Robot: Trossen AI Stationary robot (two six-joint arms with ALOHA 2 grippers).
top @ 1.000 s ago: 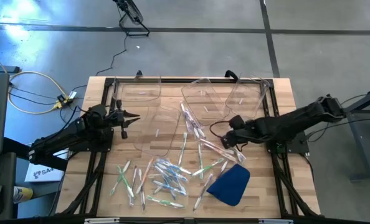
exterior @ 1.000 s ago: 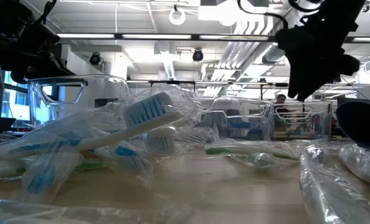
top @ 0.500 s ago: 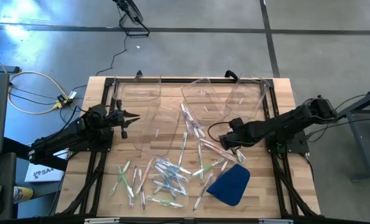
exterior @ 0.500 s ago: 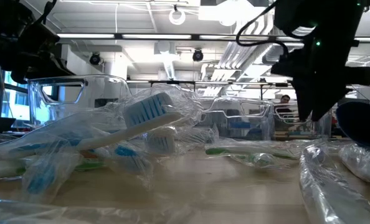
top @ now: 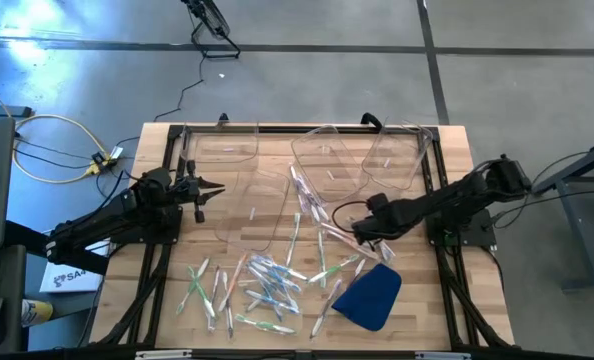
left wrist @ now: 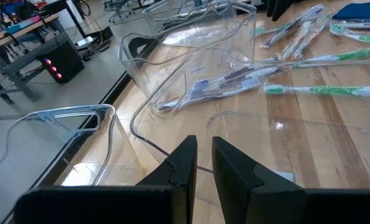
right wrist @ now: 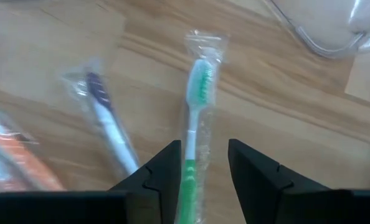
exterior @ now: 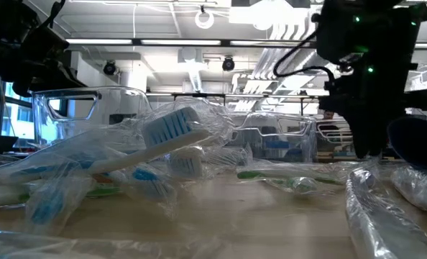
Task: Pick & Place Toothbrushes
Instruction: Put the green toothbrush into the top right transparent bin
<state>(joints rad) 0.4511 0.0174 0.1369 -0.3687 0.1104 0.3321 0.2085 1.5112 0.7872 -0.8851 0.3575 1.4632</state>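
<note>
The right end effector [top: 358, 230] is low over the middle of the wooden table [top: 457, 160], and in its wrist view its two dark fingers [right wrist: 163, 171] stand parted on either side of a green toothbrush [right wrist: 194, 134] sealed in a clear wrapper; the fingers straddle the handle with a gap on each side, so nothing is clamped and the end effector is released. Beside that brush in the same view lies a second wrapped brush with a dark purple head [right wrist: 107, 127], and an orange-tinted wrapper shows blurred at the edge. From above, the toothbrushes [top: 262, 285] lie scattered across the near half of the table, most in a loose heap toward the left front, with several more strung in a line [top: 312, 205] running from the clear plastic bins [top: 327, 160] at the back toward the right end effector. A blue cloth [top: 369, 296] lies on the table just in front of that end effector. The left end effector [top: 215, 187] hangs at the left side of the table near a clear bin [left wrist: 191, 56], holding nothing; its fingers [left wrist: 185, 162] stand close together with only a narrow slit between them. In the low view, wrapped brushes with blue bristles [exterior: 167, 133] fill the foreground
</note>
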